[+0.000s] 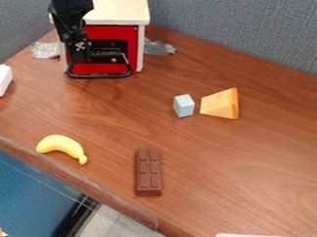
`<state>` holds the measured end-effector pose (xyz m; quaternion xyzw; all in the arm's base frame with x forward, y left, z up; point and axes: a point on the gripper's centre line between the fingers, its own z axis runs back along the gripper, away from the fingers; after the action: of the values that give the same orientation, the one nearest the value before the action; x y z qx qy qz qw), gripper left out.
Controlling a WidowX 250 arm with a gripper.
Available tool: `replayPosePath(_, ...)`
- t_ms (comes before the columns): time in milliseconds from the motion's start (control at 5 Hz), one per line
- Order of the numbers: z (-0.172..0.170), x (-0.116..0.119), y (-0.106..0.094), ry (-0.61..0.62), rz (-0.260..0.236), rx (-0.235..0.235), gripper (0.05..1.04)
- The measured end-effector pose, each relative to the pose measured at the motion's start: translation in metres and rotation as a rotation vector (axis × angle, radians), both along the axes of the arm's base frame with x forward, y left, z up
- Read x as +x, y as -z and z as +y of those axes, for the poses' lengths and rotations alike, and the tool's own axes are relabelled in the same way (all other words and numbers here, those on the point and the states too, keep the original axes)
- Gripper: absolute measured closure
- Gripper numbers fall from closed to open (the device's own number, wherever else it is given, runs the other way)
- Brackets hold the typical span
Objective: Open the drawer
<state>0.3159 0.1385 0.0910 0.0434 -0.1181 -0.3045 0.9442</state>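
Black hand (82, 55) hangs down at the red drawer (114, 35), grip width impossible to tell.

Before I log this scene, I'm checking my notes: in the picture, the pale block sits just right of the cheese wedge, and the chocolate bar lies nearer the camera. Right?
Not quite: the camera view shows the pale block just left of the cheese wedge. The chocolate bar does lie nearer the camera.

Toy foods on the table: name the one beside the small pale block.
The orange cheese wedge, close to the pale block; the banana and chocolate bar lie farther from it.
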Motion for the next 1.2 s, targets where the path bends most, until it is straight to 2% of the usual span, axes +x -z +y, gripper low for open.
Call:
replayPosePath(200, -0.009, -0.010, 0.019, 0.115, -0.014, 0.017, 0.084)
replayPosePath(400, -0.020, -0.017, 0.023, 0.151, -0.048, 0.022, 0.084)
replayPosePath(600, -0.028, -0.018, 0.029, 0.186, -0.060, 0.030, 0.084)
replayPosePath(800, -0.027, -0.014, 0.029, 0.191, -0.087, 0.040, 0.084)
replayPosePath(1000, -0.027, -0.011, 0.038, 0.189, -0.083, 0.024, 0.084)
replayPosePath(1200, -0.022, -0.001, 0.038, 0.167, -0.097, 0.027, 0.084)
